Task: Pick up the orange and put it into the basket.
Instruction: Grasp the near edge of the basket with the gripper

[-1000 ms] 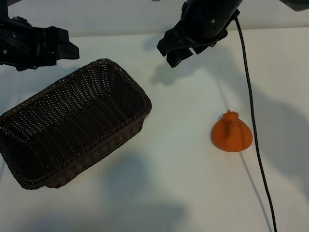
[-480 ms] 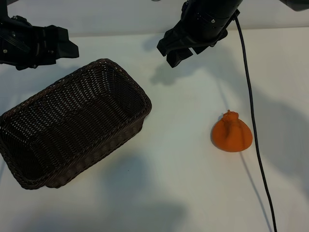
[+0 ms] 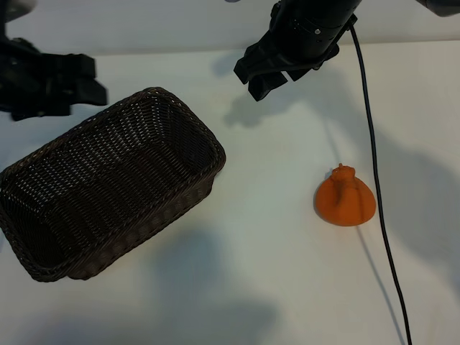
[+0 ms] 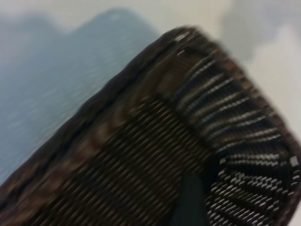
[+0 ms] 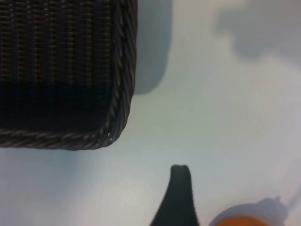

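The orange (image 3: 344, 200), a small matte lump with a knobby top, sits on the white table at the right; its edge also shows in the right wrist view (image 5: 240, 221). The dark brown wicker basket (image 3: 188, 122) lies at the left, slanted, with nothing in it. My right gripper (image 3: 250, 81) hangs open above the table's far middle, well away from the orange, and one of its fingers (image 5: 178, 197) shows beside the fruit. My left gripper (image 3: 97, 77) is open over the basket's far corner (image 4: 141, 84), with one finger (image 4: 190, 202) in view above the weave.
A black cable (image 3: 374, 180) runs from the right arm down across the table, passing just right of the orange. Bare white table (image 3: 273, 237) lies between basket and orange.
The left arm has shifted left and a little toward the basket's far edge. The right arm, the orange and the basket have not moved.
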You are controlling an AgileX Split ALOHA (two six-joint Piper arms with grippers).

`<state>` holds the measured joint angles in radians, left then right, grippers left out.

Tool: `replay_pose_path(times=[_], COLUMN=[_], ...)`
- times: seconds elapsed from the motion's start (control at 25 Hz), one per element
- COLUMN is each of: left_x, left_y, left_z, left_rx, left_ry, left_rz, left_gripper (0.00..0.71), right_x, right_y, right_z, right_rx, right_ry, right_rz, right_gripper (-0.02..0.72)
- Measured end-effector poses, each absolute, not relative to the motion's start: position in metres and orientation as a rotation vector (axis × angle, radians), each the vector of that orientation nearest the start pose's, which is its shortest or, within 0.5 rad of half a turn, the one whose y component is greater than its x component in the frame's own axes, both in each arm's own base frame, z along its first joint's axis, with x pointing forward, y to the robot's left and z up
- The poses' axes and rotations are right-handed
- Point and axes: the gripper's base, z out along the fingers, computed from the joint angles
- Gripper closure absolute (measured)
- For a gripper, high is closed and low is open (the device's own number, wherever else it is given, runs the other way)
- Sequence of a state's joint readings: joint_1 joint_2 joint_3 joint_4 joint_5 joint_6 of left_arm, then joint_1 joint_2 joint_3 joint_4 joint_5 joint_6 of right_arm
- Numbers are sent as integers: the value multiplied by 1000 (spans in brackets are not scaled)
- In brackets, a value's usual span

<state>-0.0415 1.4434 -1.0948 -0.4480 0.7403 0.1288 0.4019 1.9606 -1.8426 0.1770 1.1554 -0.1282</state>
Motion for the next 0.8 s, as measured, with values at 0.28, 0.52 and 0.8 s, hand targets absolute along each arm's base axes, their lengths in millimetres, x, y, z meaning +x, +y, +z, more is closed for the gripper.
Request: replay_pose_path(times=[0.28, 0.52, 0.8], left_x=[237, 182, 145], left_y=[-23, -15, 4], left_z=[313, 304, 285], left_rx=[-260, -413, -602], left_ry=[2472, 2452, 2462], left_rz=[-319, -294, -73], left_gripper=[121, 121, 121], right_x=[386, 385, 385], right_y=[180, 180, 180], right_z=[300, 299, 299], right_rx=[-682, -686, -687], right_ry=[2712, 2722, 2724], right_rz=[313, 312, 312], right_gripper=[108, 108, 108])
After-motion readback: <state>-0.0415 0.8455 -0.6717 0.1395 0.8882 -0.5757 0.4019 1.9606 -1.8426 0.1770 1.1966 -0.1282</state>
